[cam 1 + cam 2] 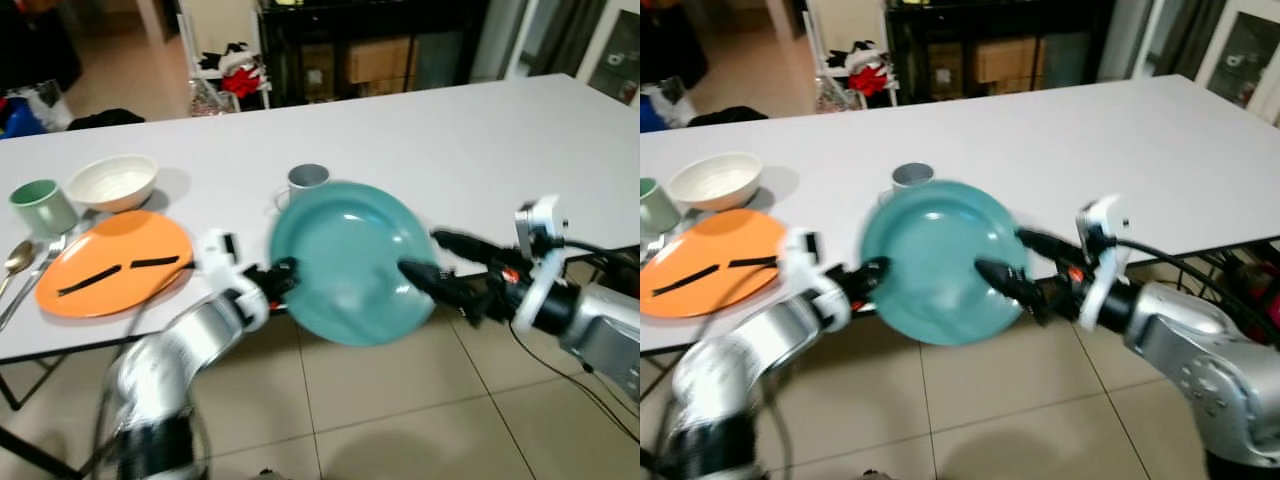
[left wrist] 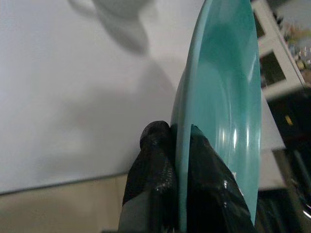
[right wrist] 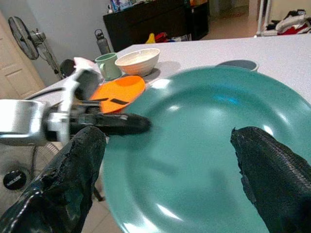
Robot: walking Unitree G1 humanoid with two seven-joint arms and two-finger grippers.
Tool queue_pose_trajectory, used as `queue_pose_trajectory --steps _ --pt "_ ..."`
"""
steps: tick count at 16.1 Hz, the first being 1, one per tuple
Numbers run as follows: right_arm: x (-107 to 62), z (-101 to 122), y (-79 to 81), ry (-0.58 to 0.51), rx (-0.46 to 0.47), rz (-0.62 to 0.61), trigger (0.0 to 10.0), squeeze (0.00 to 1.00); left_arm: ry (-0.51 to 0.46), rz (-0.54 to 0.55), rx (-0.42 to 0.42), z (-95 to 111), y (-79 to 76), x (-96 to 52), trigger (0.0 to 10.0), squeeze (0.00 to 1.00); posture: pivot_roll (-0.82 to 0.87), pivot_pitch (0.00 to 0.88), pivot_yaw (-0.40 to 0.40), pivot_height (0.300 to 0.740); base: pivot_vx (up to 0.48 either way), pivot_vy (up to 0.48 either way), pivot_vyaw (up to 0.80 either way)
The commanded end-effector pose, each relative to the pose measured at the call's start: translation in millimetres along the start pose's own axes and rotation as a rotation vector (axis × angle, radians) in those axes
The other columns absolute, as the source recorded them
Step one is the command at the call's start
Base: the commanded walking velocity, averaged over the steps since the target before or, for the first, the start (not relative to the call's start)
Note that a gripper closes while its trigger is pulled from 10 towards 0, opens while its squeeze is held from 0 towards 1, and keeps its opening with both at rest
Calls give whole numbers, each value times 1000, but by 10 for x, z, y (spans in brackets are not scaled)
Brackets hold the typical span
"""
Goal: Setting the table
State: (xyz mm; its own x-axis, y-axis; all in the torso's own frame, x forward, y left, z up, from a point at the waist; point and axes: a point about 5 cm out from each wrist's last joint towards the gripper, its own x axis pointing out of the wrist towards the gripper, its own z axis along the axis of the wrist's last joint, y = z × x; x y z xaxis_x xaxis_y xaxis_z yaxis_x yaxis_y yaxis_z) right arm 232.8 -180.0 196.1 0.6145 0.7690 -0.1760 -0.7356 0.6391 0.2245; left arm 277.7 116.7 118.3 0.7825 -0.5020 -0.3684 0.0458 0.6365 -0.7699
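Note:
A teal plate (image 1: 350,260) hangs tilted over the front edge of the white table (image 1: 480,150). My left gripper (image 1: 283,275) is shut on its left rim; in the left wrist view both black fingers (image 2: 155,165) pinch the plate's edge (image 2: 218,97). My right gripper (image 1: 420,252) is open at the plate's right side, one finger above the rim and one in front of the plate's face. In the right wrist view its fingers (image 3: 272,165) stand wide apart with the plate (image 3: 204,145) between them, not gripped.
On the table's left lie an orange plate (image 1: 115,262) with two black strips, a white bowl (image 1: 112,182), a green mug (image 1: 42,205), and a spoon (image 1: 18,258). A grey mug (image 1: 307,178) stands just behind the teal plate. Tiled floor lies below.

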Motion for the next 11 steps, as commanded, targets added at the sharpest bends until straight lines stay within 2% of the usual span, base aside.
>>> queue_pose_trajectory --steps 1,3,6,8,11 --pt "-33 51 35 -1 -23 23 10000 0 12 0 -17 21 -5 25 10000 0 -112 0 110 740 0 0 0" --pt "-111 31 29 72 -87 20 10000 0 65 43 -77 9 21 143 10000 0 -117 0 118 740 0 0 0" --pt "-163 26 -32 140 -137 -26 10000 0 90 121 -156 39 98 232 10000 0 -125 0 125 740 0 0 0" --pt "-182 82 -21 134 -137 -14 10000 0 78 141 -254 91 135 296 10000 0 -127 0 126 740 0 0 0" --pt "-170 144 0 115 -137 4 10000 0 67 164 -325 157 165 362 10000 0 -129 0 122 740 0 0 0"
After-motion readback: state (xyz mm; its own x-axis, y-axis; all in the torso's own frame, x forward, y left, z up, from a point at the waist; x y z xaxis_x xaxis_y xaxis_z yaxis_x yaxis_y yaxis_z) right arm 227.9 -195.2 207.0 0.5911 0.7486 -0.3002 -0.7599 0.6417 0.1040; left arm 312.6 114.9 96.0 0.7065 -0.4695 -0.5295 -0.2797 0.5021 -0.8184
